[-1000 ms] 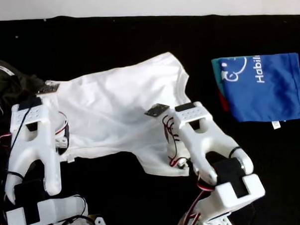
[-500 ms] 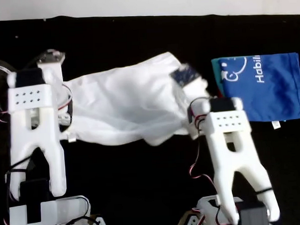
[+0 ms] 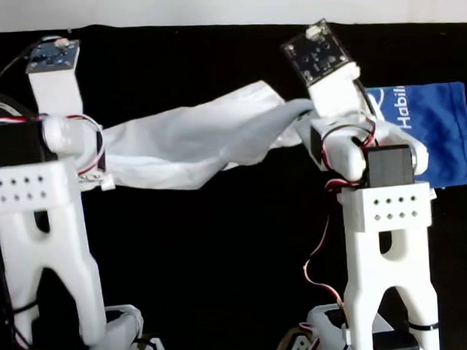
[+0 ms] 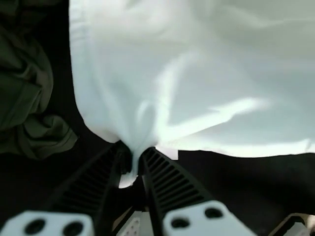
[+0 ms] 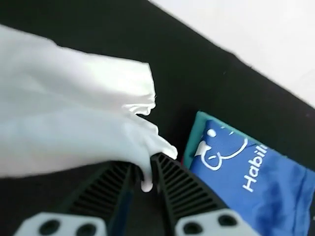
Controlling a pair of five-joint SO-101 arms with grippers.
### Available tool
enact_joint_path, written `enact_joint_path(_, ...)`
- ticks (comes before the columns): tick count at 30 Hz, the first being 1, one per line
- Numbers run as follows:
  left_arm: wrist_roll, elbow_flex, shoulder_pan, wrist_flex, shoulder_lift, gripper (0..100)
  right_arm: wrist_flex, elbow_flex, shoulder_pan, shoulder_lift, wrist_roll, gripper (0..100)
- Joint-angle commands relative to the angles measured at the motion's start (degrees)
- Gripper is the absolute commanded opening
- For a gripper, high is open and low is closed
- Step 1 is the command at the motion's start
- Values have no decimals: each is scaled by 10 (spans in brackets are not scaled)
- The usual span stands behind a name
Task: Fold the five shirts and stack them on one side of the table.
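Here the white shirt [image 3: 193, 142] hangs stretched above the worktop [image 3: 221, 253], its long axis running side to side, left tool [image 4: 134, 153] pinching one end, right tool [image 5: 145, 169] the other, nearest the folded blue shirt [image 3: 434, 143].

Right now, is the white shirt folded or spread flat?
Neither: the white shirt is stretched between the left gripper and the right gripper, each shut on an edge, its cloth bunched and draped.
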Motion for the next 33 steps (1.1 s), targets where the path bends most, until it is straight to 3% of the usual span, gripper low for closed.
enact_joint_path(1,8,-22,39,4,-38,9,4,-45,19,-20,-5,5)
enact_joint_path(5,8,15,51,4,-22,9,4,-35,40,-15,-5,5)
enact_joint_path(10,7,154,54,-38,51,9,4,23,69,-21,-1,5)
enact_joint_path(18,7,308,158,-94,116,12,-7,130,74,-20,31,5)
enact_joint_path(22,5,342,180,-92,125,24,-18,158,77,-21,31,5)
enact_joint_path(26,-2,338,179,-54,121,121,-26,165,76,-21,32,5)
enact_joint_path(33,-84,356,175,-42,126,150,-26,160,74,-20,32,5)
